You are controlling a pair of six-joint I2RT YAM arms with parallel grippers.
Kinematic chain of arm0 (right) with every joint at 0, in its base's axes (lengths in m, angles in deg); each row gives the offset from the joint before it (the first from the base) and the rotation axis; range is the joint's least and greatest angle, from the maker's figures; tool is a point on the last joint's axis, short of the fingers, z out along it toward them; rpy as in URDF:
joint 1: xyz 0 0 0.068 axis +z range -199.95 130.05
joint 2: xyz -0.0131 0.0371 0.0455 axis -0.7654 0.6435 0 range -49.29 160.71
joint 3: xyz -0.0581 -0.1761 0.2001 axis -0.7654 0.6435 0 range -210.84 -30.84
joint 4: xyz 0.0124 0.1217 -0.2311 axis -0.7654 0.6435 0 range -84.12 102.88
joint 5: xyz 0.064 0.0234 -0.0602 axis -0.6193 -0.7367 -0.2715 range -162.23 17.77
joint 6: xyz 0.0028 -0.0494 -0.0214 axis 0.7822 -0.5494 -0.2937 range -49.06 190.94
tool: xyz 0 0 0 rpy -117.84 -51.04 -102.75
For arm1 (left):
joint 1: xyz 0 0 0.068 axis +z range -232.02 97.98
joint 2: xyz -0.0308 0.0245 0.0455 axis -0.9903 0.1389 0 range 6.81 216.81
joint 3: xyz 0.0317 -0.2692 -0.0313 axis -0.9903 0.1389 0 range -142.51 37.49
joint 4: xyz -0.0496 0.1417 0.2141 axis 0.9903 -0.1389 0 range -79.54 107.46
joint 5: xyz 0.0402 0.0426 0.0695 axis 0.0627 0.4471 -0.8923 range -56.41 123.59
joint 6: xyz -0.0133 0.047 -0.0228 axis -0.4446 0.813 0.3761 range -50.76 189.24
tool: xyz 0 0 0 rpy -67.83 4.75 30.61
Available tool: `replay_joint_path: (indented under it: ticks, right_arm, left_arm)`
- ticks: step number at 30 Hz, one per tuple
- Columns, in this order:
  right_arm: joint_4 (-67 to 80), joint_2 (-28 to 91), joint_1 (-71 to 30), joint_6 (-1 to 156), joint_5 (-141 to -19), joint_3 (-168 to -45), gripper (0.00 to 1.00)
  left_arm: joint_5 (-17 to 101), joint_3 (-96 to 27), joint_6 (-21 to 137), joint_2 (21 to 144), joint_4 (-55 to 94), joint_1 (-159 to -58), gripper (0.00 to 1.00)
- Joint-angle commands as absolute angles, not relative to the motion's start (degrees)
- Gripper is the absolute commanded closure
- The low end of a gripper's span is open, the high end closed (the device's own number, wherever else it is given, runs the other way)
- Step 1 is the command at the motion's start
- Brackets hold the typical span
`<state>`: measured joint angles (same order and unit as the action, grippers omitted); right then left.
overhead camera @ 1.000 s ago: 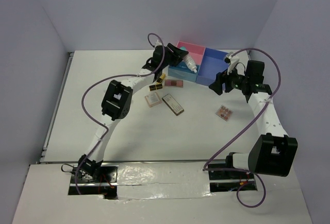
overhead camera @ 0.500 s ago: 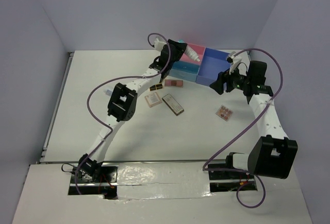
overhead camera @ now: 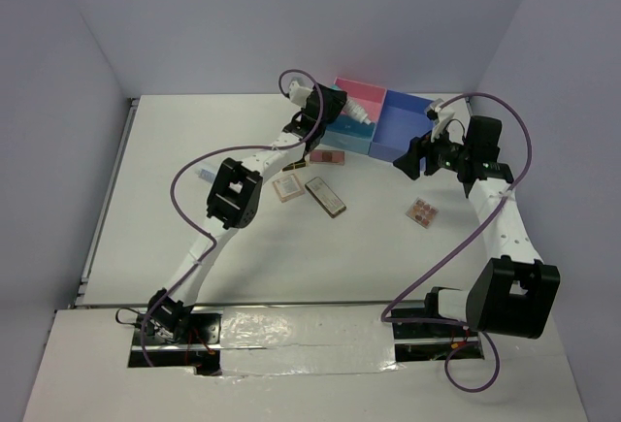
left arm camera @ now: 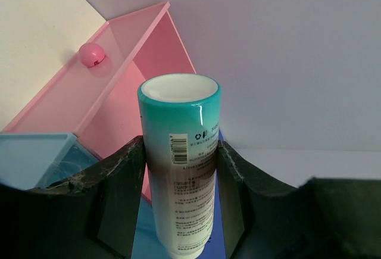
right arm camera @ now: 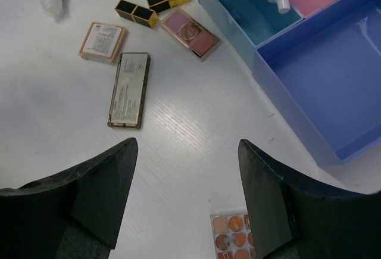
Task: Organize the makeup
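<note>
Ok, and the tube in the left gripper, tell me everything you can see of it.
Glossy plastic tube, white body shading to teal at one end, which has a flat white face; small print and a barcode on its side. The left gripper clamps it mid-body, one finger each side. It hangs tilted over the compartment box, white capped end over the light-blue section.

A white plastic tube with a teal end (left arm camera: pixel 178 169) is up in the air, tilted. Two black-and-gold lipsticks (right arm camera: pixel 136 12), four flat pink and brown palettes (right arm camera: pixel 191 32) and another white tube (right arm camera: pixel 49 0) lie flat.
</note>
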<state>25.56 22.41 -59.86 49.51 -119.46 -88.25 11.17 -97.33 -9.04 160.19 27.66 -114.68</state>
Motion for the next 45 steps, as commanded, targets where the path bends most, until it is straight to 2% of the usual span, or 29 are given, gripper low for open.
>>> replay_joint_path:
  ticks: [1, 4, 7, 17, 27, 28, 29, 30, 34, 37, 39, 43, 45]
  right_arm:
    - [23.11, 20.76, -60.32, 50.02, -120.40, -87.80, 0.24]
    - [23.11, 20.76, -60.32, 49.93, -120.31, -87.71, 0.24]
    - [23.20, 20.76, -60.23, 49.84, -120.31, -87.62, 0.24]
    - [23.37, 20.76, -60.40, 49.58, -120.40, -87.53, 0.24]
    - [23.20, 20.59, -60.32, 49.84, -120.66, -87.62, 0.24]
    - [23.37, 20.50, -60.32, 49.76, -120.66, -87.53, 0.24]
    - [23.37, 20.50, -60.32, 49.67, -120.66, -87.53, 0.24]
    - [23.46, 20.50, -60.32, 49.75, -120.75, -87.62, 0.24]
    - [23.29, 20.32, -60.40, 50.02, -120.92, -87.27, 0.24]
    - [23.02, 20.32, -60.40, 50.19, -121.01, -87.09, 0.24]
    - [23.02, 20.32, -60.40, 50.11, -121.01, -87.09, 0.24]
    - [23.02, 20.32, -60.40, 49.93, -121.19, -86.92, 0.24]
    - [22.85, 20.32, -60.40, 50.02, -121.10, -86.83, 0.24]
  left_arm:
    - [10.21, -101.02, -9.77, 159.91, 30.47, -114.97, 0.81]
    - [9.60, -101.20, -10.12, 159.83, 29.68, -115.06, 0.74]
    - [8.81, -102.16, -10.65, 160.18, 28.98, -115.06, 0.71]
    - [6.35, -103.22, -15.22, 161.32, 29.68, -115.06, 0.74]
    - [3.00, -104.27, -14.70, 162.46, 27.49, -114.98, 0.66]
    - [2.74, -104.54, -14.61, 162.64, 27.40, -114.98, 0.65]
    - [2.48, -104.54, -14.52, 162.73, 27.31, -114.98, 0.57]
    - [2.30, -104.63, -14.35, 162.81, 27.22, -114.89, 0.55]
    - [2.39, -104.54, -13.90, 162.82, 26.69, -114.80, 0.54]
    - [2.47, -104.80, -13.82, 163.17, 26.96, -114.80, 0.46]
    - [2.65, -104.98, -13.55, 163.25, 26.87, -114.80, 0.45]
    - [3.09, -104.81, -13.38, 163.17, 26.87, -114.80, 0.28]
    - [3.18, -104.80, -13.29, 163.17, 26.96, -114.80, 0.25]
